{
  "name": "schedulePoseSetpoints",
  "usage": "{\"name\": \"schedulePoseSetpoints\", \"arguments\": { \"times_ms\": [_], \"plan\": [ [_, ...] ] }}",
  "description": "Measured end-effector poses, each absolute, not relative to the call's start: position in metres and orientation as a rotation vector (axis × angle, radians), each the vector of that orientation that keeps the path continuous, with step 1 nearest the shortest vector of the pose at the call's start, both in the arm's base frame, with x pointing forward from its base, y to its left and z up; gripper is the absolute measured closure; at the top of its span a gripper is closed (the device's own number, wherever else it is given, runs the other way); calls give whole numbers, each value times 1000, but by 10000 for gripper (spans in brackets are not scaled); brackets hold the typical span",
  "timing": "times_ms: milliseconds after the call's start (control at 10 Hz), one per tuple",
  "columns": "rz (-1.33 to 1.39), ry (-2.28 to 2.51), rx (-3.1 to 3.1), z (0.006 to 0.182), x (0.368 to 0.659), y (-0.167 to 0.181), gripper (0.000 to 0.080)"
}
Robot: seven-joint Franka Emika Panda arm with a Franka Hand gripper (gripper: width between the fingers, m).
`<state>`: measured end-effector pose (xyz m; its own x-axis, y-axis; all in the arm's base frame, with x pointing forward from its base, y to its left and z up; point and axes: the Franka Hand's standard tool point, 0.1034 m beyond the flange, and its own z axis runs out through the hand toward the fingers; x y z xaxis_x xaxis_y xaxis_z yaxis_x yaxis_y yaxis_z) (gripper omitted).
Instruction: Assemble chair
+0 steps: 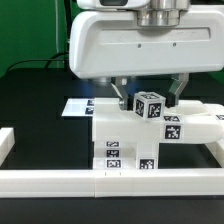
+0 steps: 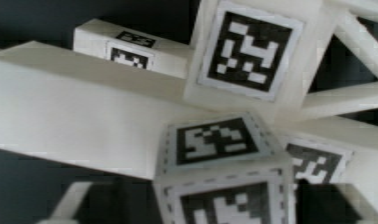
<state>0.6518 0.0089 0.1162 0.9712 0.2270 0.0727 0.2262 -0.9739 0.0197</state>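
Chair (image 1: pixel 120 135), part-built, mid-counter. Gripper (image 1: pixel 149 99) straddles tilted cube (image 1: pixel 150 106) atop it; grip cannot be told. Step, judged: seating cube. Next likely: square it, press down.

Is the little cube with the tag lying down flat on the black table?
No, the little cube is tilted up over the white chair parts, not down on the black table.

White tagged chair parts (image 1: pixel 128 135), clustered
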Motion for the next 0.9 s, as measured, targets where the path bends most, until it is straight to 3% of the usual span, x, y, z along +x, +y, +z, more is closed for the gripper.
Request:
{"name": "schedulePoseSetpoints", "arguments": {
  "times_ms": [100,200,400,900],
  "plan": [
    [117,342,3110,116,652,9,409],
    [117,318,3113,116,652,9,515],
    [118,273,3122,116,652,9,514],
    [115,-572,3110,116,651,8,514]
  ]
}}
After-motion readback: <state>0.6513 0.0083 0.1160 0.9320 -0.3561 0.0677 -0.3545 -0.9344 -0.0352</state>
